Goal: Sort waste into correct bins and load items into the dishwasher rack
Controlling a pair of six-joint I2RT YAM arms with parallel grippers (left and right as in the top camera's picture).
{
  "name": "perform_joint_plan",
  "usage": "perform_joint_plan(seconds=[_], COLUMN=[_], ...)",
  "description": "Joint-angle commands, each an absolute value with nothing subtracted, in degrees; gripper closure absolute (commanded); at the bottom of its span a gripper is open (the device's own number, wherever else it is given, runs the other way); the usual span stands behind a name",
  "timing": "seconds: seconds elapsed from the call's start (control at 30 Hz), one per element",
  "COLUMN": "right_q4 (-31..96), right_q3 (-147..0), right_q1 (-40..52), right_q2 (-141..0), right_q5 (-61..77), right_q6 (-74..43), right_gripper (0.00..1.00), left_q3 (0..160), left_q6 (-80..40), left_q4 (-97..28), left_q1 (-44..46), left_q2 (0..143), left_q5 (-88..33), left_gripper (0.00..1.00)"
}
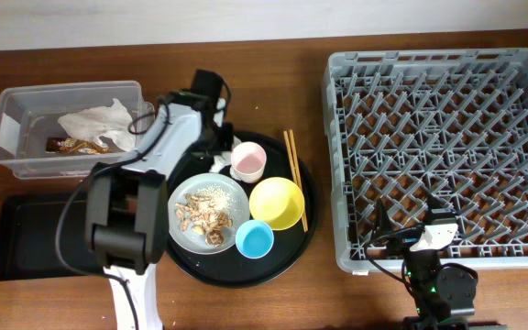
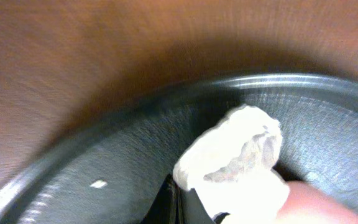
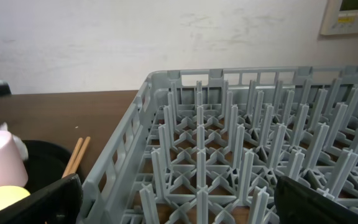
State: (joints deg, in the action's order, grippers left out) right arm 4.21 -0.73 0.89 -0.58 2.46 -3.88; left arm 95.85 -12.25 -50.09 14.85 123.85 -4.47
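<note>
Sorting waste: left pincer (image 2: 174, 208), shut, pinches a napkin scrap (image 2: 229, 155) on the round tray (image 2: 104, 155) by the pink cup (image 1: 247, 159). The right pincer (image 3: 179, 211) rests spread at the rack (image 3: 241, 124). Next: carry scrap to tub (image 1: 26, 105).

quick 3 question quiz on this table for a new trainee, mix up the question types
1. True or false: the dishwasher rack is already loaded.
2. Where is the crumpled napkin? A) clear tub B) flat black tray C) yellow bowl
3. Fill in: the food scraps lie on the ____.

Key: 1 false, it holds nothing; 2 A; 3 plate.
</note>
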Motion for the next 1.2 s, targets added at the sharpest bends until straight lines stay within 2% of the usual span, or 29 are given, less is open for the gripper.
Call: perform_joint_plan(seconds=[0.0, 0.13, 0.27, 0.37, 0.4, 0.43, 0.47, 0.83, 0.9, 0.97, 1.0, 1.1, 1.17], right_q4=[4.3, 4.3, 4.3, 4.3, 4.3, 4.3, 4.3, 4.3, 4.3, 4.3, 4.3, 4.3, 4.3], right_q3=[-0.3, -0.3, -0.3, -0.3, -0.3, -0.3, -0.3, -0.3, -0.3, -0.3, -0.3, -0.3, -0.3], right_q1=[0.6, 0.6, 0.6, 0.6, 0.6, 0.6, 0.6, 0.6, 0.6, 0.6, 0.6, 0.6, 0.6], right_q2=[-0.2, -0.2, -0.2, -0.2, -0.2, -0.2, -0.2, -0.2, -0.2, -0.2, -0.2, -0.2, -0.2], right_q5=[2.2, 2.2, 2.2, 2.2, 2.2, 2.2, 2.2, 2.2, 2.2, 2.2, 2.2, 2.2, 2.2], right_q6=[-3.6, -3.6, -3.6, -3.6, -3.6, -3.6, -3.6, -3.6, -3.6, -3.6, -3.6, -3.6, -3.6], right_gripper=[0.01, 0.01, 0.01, 0.01, 0.01, 0.01, 0.01, 0.01, 0.01, 0.01, 0.01, 0.01, 0.01], left_q3=[100.5, 100.5, 100.5, 100.4, 100.4, 100.4, 100.4, 100.4, 100.4, 100.5, 100.5, 100.4, 100.4], left_q6=[-12.7, -14.7, -29.2, -30.2, -30.2, -30.2, -30.2, -30.2, -30.2, -28.2, -21.8, -25.8, -30.2], left_q4=[-52.2, -51.5, -48.2, -45.5, -45.5, -45.7, -46.6, -52.9, -58.3, -61.0, -61.2, -61.8, -64.3], left_q1=[12.1, 5.1, -8.5, -16.0, -17.5, -18.7, -19.6, -19.6, -19.6, -19.6, -19.6, -20.2, -23.8], left_q2=[117.9, 109.7, 104.3, 105.0, 105.0, 105.0, 105.0, 105.0, 105.0, 104.0, 102.1, 97.3, 97.1], left_q5=[-4.7, -4.7, -4.7, -4.6, -4.6, -4.6, -4.6, -4.5, -5.5, -10.6, -16.6, -10.1, -6.2], left_gripper=[0.99, 0.99, 0.99, 0.98, 0.65, 0.25, 0.01, 0.01, 0.01, 0.01, 0.01, 0.01, 0.01])
